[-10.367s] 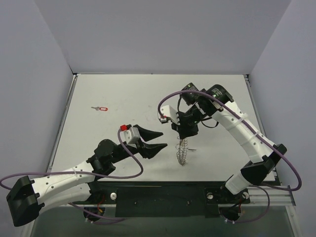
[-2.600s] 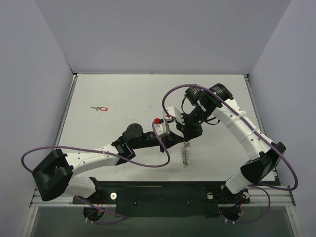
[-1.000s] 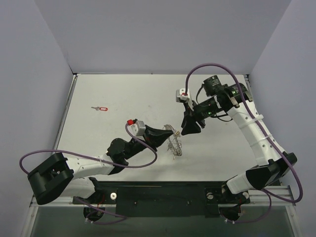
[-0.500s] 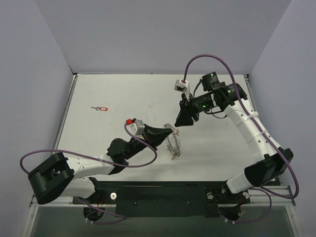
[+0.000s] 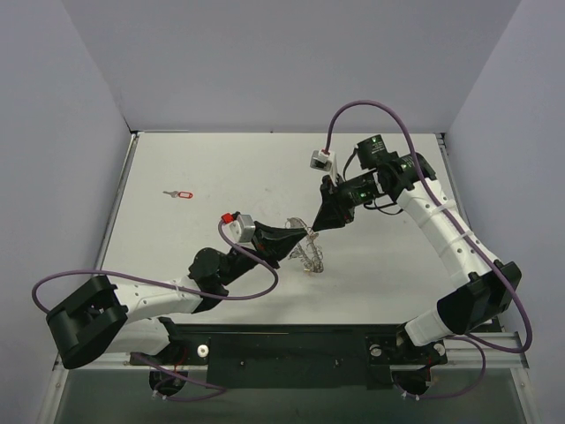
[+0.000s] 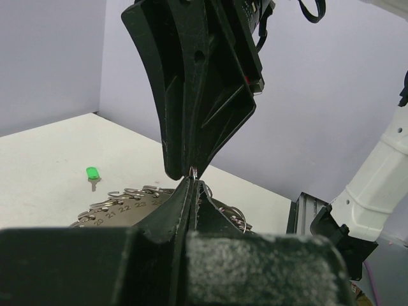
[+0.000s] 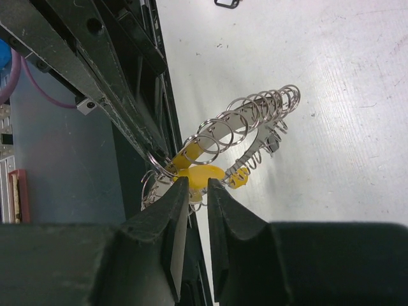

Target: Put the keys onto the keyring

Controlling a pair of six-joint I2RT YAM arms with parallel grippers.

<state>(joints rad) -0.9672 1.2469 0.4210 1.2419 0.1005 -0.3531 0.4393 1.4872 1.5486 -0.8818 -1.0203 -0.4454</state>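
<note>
1. Pale desk (image 5: 203, 168), largest surface in view.
2. Left jaws shut tight on 1 loop of the keyring (image 5: 309, 253); right jaws part open at the keyring's wire by the left fingertips, grip uncertain.
3. Keyring at mid-desk between both jaws: probably light, springy wire; best pinched by 1 loop.
4. Red key (image 5: 183, 193) far left on desk: tiny, probably slippery; best gripped by plastic head.
</note>
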